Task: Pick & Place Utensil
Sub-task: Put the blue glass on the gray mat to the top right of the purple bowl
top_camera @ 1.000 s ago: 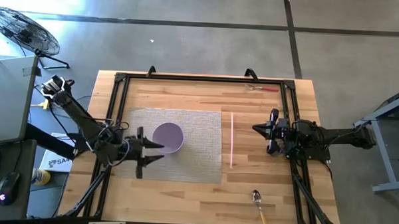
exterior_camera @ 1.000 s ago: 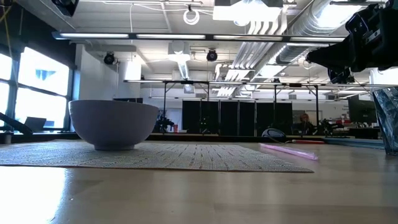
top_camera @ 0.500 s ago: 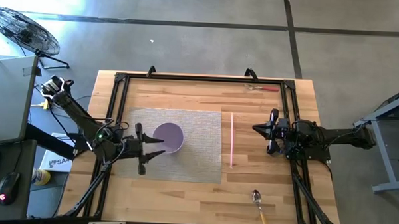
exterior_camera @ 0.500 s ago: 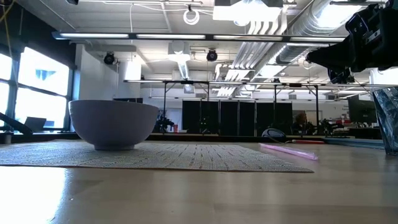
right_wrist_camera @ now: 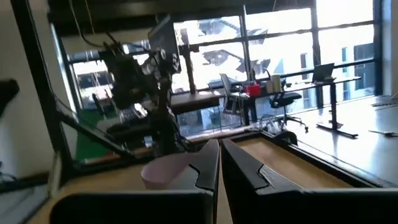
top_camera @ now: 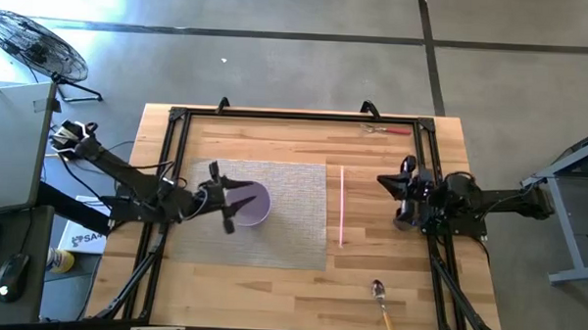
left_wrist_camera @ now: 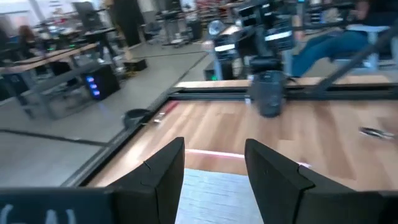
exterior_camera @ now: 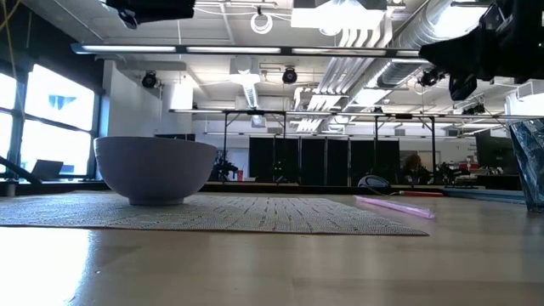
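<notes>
Here's the wooden table (top_camera: 270, 292), butcher-block planks boxed in by a black frame (top_camera: 296, 115), with a grey woven placemat (top_camera: 292, 214) laid across its middle and a lavender bowl (top_camera: 250, 204) sitting on the mat. The left gripper (top_camera: 226, 195) hangs over the mat just beside the bowl, fingers partly open with nothing between them. Across the table the right gripper (top_camera: 389, 200) hovers above bare wood, fingers pressed nearly together, holding nothing. Between the mat's edge and that gripper lies a thin pink straw (top_camera: 342, 206), flat on the wood. The spoon (top_camera: 382, 303) rests near the front edge, well apart from both grippers. A red-handled tool (top_camera: 385, 130) sits by the far rail. Beyond the table: polished concrete floor, a standing fan (top_camera: 33, 43), and from the low view, ceiling ducts (exterior_camera: 382, 34) and big windows (exterior_camera: 47, 106)
</notes>
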